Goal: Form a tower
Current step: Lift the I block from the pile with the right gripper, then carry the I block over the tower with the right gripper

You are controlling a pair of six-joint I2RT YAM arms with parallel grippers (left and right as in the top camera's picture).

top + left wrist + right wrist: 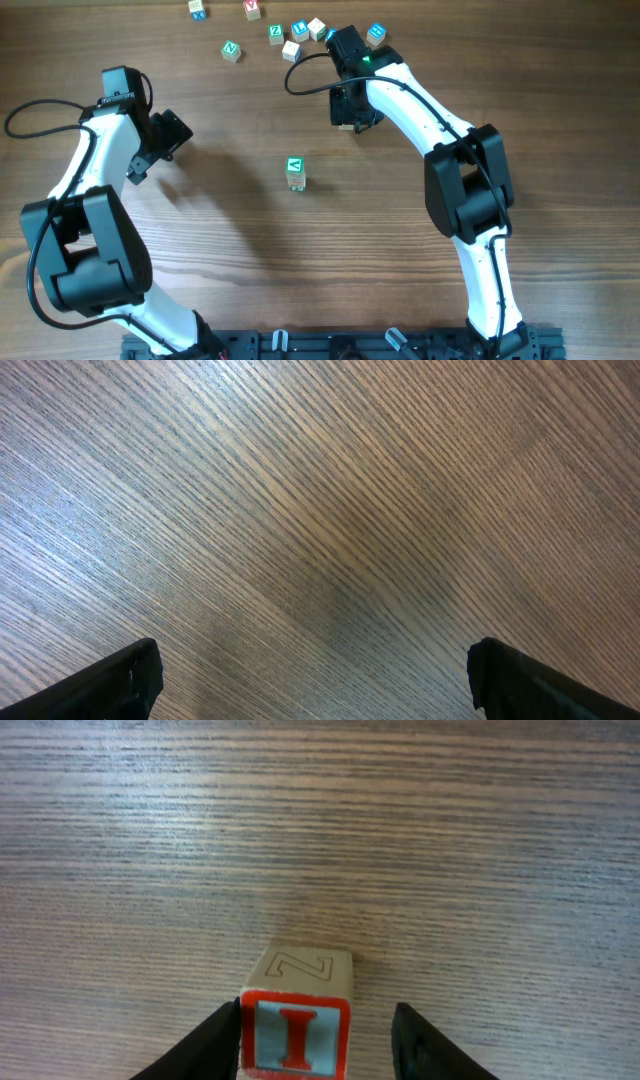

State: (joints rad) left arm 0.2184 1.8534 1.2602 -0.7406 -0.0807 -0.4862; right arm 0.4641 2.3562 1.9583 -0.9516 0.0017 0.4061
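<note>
Table (300, 260): brown wood grain, fine straight streaks.
Left gripper (310, 680): black fingers spread wide over bare surface, left side, nothing between.
Right gripper (315, 1025): near far edge, jaws parted around cube (295, 1020); one finger touching it, other just clear, no clamp.
Tower (295, 173): narrow pale wooden column, green letter face on top, near surface's middle, well apart from both grippers.
Cube: pale wood, red-framed "I" on top, outlined "Z" on side.
Loose cubes (231, 49): scattered along far edge, with green, blue and red faces.

Upright and alone near the middle of the wood-grain table (200, 260): the tower (295, 172), a narrow one-cube-wide column of pale wooden alphabet cubes, green letter face on top. Cube count unclear from overhead.
</note>
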